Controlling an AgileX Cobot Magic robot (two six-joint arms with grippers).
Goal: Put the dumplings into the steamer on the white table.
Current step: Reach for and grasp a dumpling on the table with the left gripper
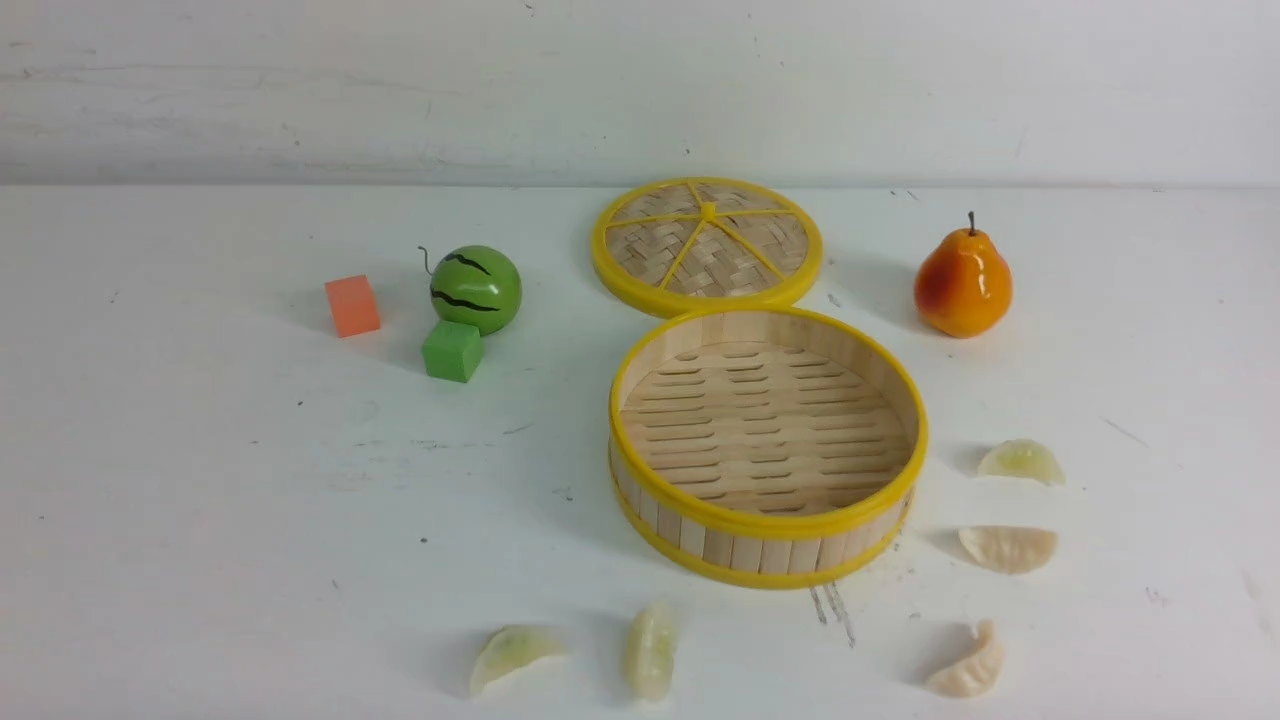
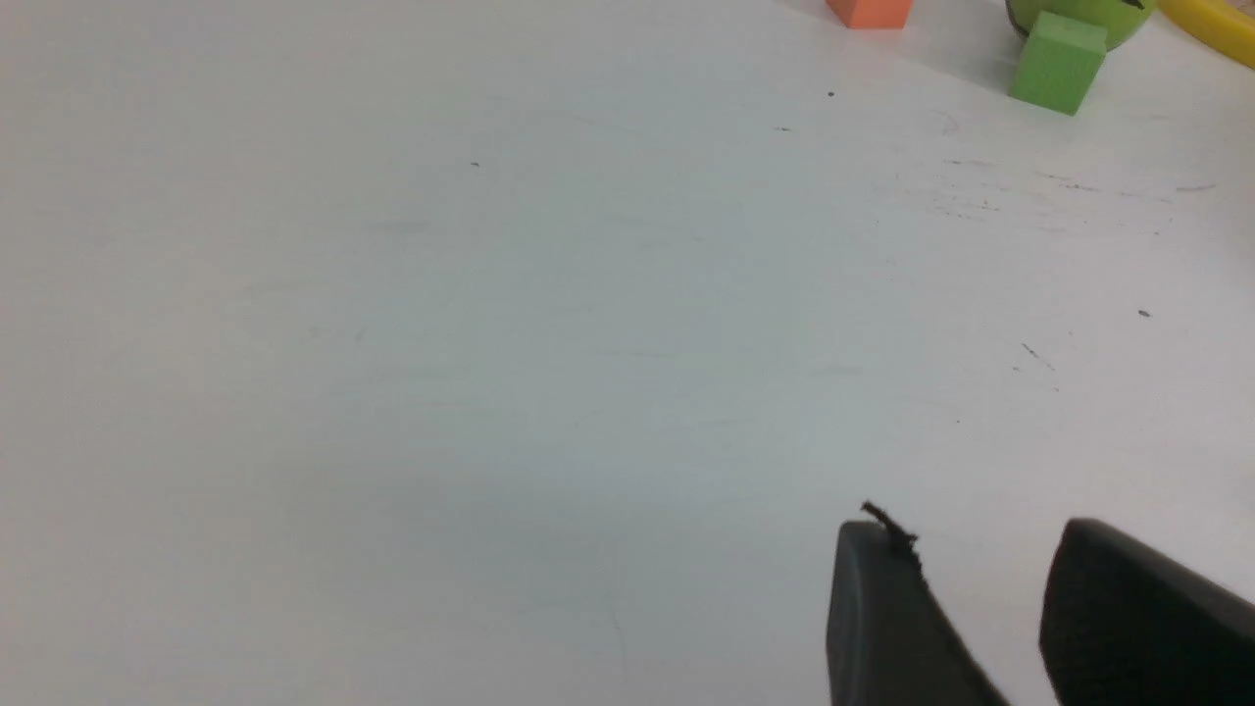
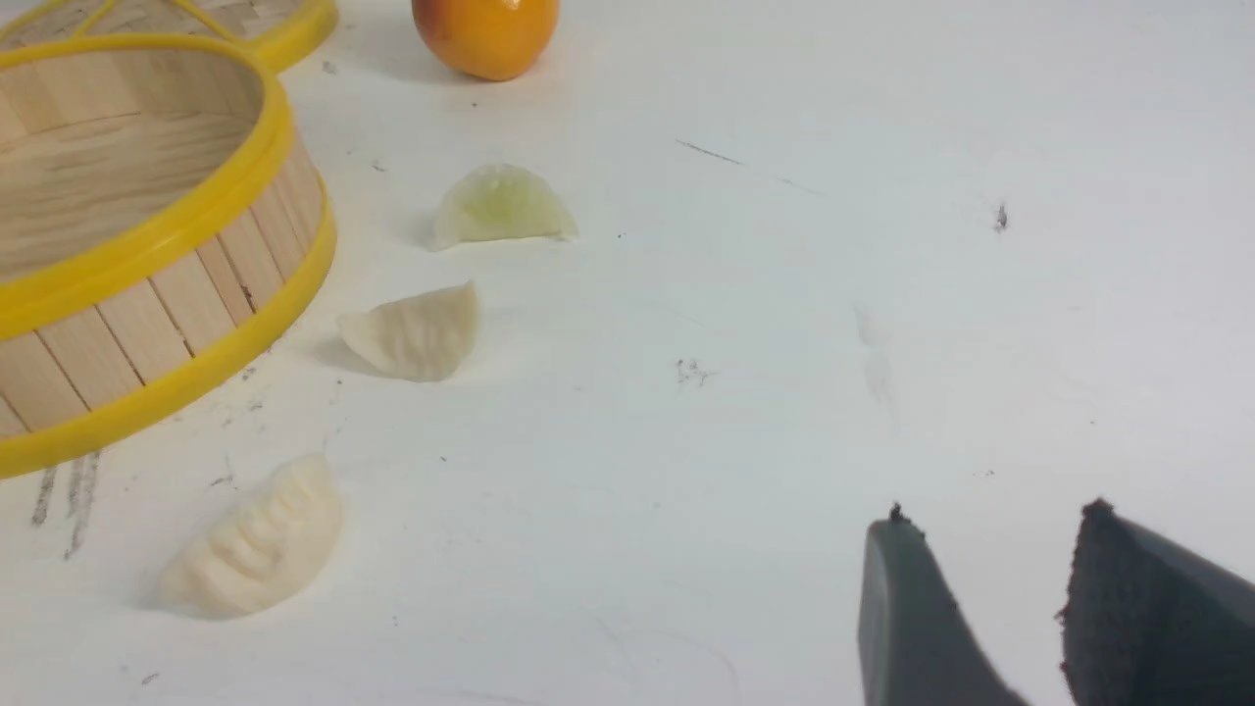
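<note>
A pale wall (image 1: 640,90) with faint grey smears stands behind the white table (image 1: 250,520), whose matte top carries specks, thin scratches and short dark streaks near the steamer (image 1: 770,578). The left tool (image 2: 966,525) shows only its two dark fingers in its wrist view, pointing over a lightly scuffed stretch of table. Its tips stand a moderate way apart, with white surface visible between them. The right tool (image 3: 995,515) has much the same pose, its fingertips parted by a similar gap and table visible between. How high either one is above the table, I cannot tell.

Taking the steamer in the front view as the clock's centre, all five dumplings lie outside it on the table: a greenish dumpling (image 1: 1022,461) at 3 o'clock, a cream dumpling (image 1: 1010,549) at 4, another cream dumpling (image 1: 970,662) between 4 and 5, a yellow-green dumpling (image 1: 651,652) at 7 and a translucent dumpling (image 1: 512,652) near 8. The woven lid (image 1: 650,240) is just beyond the rim between 11 and 12, the orange pear (image 1: 963,285) near 2, the striped watermelon (image 1: 490,285) at 10, and the green cube (image 1: 453,352) and orange cube (image 1: 352,306) between 9 and 10
</note>
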